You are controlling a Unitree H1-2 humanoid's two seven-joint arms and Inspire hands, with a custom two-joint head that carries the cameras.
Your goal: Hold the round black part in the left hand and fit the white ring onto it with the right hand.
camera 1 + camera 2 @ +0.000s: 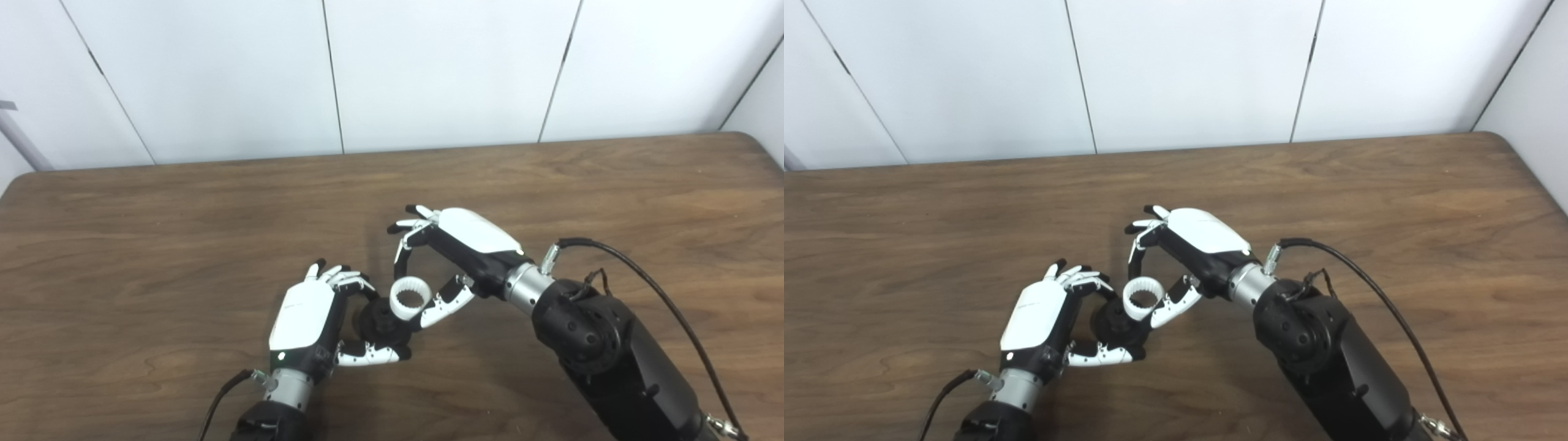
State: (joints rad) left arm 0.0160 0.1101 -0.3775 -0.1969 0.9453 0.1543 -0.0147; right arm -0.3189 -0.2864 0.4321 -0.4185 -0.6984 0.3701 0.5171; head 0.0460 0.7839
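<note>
My left hand (312, 321) is shut on the round black part (381, 323), pinching it between its fingers and thumb just above the wooden table (184, 245). The white ring (409, 297), toothed on the inside, touches the upper right edge of the black part. My right hand (456, 251) is shut on the ring, with a fingertip above it and the thumb below it. In the right eye view the ring (1143, 298) sits against the black part (1115, 323), tilted towards the camera.
A black cable (661, 294) loops over my right forearm (606, 355). Another cable (214, 407) hangs by my left wrist. White wall panels (429, 67) stand behind the table's far edge.
</note>
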